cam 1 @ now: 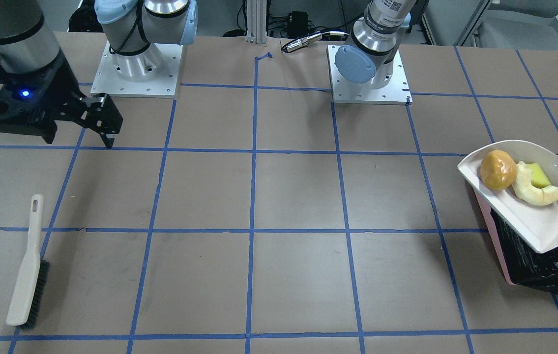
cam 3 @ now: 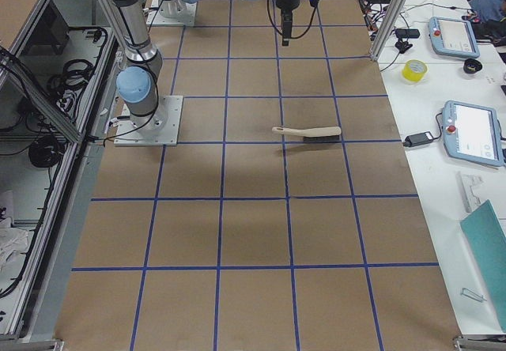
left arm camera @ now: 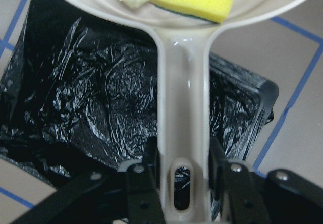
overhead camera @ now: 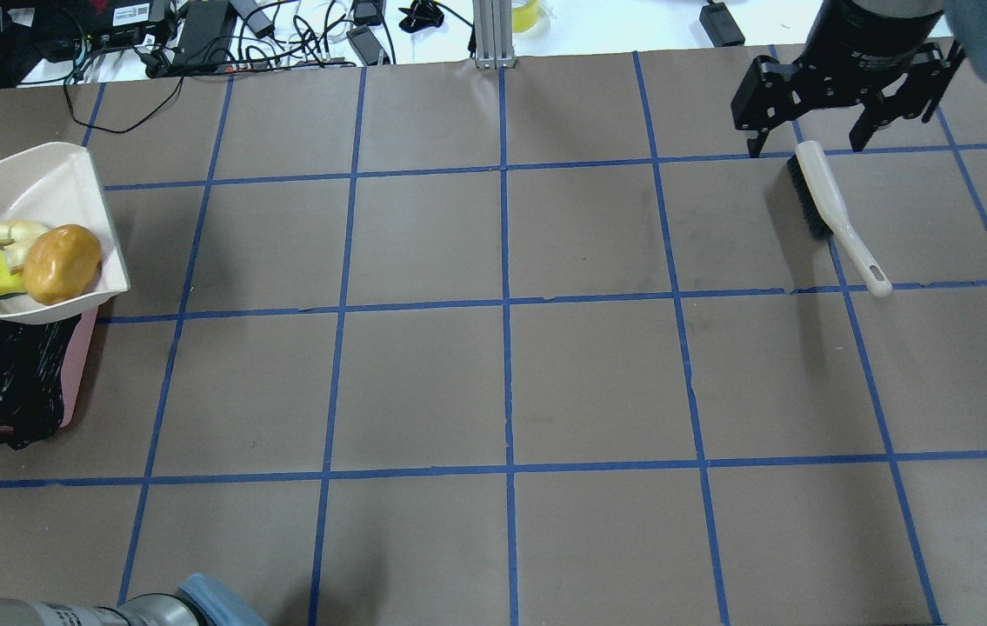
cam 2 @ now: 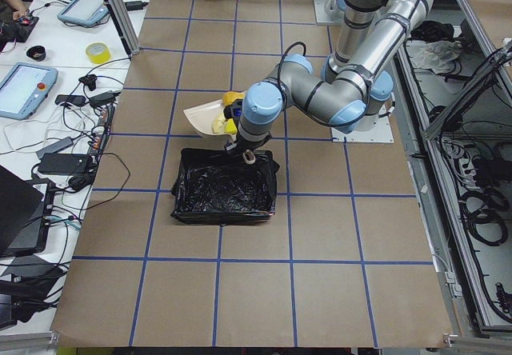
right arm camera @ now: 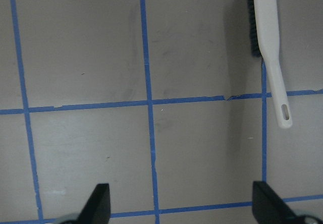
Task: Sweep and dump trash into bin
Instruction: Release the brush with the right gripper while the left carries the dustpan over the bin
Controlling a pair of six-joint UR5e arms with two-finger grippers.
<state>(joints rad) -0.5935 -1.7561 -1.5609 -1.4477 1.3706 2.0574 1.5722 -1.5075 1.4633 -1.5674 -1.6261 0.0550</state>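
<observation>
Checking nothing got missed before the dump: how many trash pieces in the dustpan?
3, all in the dustpan by the bin: orange-yellow lump nearest the front lip, bread piece behind it, yellow-green wedge at the back. Smaller bits could hide beneath them.

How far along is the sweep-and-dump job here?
Sweeping looks done: the orange lump, bread piece and yellow wedge all sit in the dustpan, and the brush lies on the table with the right pincer open, apart from it. In hand: the left pincer grips the dustpan's handle over the bin's edge. Left: tipping it; no trash shows in the bin.
</observation>
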